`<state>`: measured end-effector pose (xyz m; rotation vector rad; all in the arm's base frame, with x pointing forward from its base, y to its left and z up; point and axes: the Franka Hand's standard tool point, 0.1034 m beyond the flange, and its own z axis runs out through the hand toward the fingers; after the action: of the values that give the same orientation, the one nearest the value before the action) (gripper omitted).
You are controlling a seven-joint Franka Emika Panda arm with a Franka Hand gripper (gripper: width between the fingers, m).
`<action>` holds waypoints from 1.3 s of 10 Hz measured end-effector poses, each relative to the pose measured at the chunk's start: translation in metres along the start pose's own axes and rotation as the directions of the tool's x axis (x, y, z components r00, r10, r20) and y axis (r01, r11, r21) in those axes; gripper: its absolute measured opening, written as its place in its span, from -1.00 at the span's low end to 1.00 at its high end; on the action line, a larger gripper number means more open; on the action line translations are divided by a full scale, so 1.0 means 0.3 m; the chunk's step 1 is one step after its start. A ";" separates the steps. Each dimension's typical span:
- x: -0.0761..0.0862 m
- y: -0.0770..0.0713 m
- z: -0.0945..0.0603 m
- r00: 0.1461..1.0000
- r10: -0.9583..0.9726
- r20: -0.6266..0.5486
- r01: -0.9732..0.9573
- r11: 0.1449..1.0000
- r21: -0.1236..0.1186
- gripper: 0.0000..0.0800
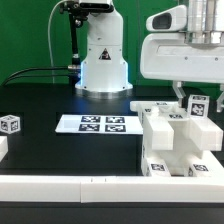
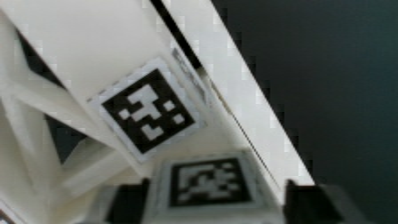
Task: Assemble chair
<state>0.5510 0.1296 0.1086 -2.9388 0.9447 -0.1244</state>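
Note:
The chair [image 1: 168,140] stands partly built at the exterior view's right, a cluster of chunky white blocks with black-and-white tags. My gripper [image 1: 196,98] reaches down onto its upper right part, around a small upright tagged piece [image 1: 197,106]. In the wrist view that tagged piece [image 2: 210,180] sits between my dark fingertips [image 2: 128,203], and both lie close to its sides. My gripper [image 2: 217,206] is closing on it. A larger white slab with a tag [image 2: 151,108] runs slanted just beyond it.
The marker board [image 1: 100,124] lies mid-table. A loose white tagged cube [image 1: 10,124] sits at the exterior view's left. A white rail [image 1: 90,185] lines the front edge. The white robot base [image 1: 103,60] stands at the back, with cables trailing left.

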 end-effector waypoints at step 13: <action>0.001 -0.012 0.008 0.301 0.953 0.038 -0.953 0.302 -0.017 -0.33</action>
<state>0.5537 0.1324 0.1064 -1.7820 2.4524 0.0029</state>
